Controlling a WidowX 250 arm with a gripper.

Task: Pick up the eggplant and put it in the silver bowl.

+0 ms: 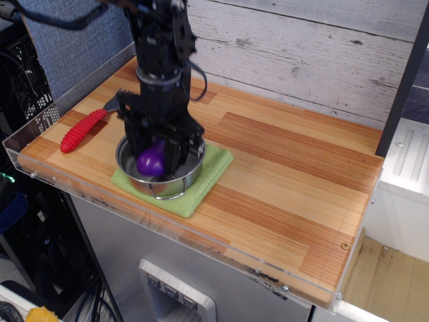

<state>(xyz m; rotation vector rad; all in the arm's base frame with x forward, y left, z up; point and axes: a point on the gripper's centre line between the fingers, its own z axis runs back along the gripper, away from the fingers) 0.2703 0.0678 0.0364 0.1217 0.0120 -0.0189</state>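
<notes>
Gripper (155,155): black, pointed straight down from a black arm (159,60), its lower end dipped inside the rim of the bowl. The fingers (173,149) are clenched on the eggplant, one on each side of it.

Eggplant (151,160): small, glossy, purple. It is held between the fingers, within the mouth of the bowl and below the level of the rim. Whether its underside touches the bowl floor cannot be told. The stem end is hidden by the gripper.

Bowl (175,182): shiny steel, round, with low straight sides and a wire loop handle (165,195) seen at the near edge. It is placed directly beneath the fingers and surrounds their tips. Most of the interior is covered by the gripper.

Cloth (211,171): green, square, laid flat under the bowl, with its corners showing to the right of and in front of the fingers.

Fork (87,126): red ribbed handle and grey tines, laid on the tabletop well to the left of the fingers, apart from the bowl; the tines are partly hidden behind the gripper.

Table (288,181): striped wooden top with a clear plastic edge, backed by a pale plank wall (301,47).
</notes>
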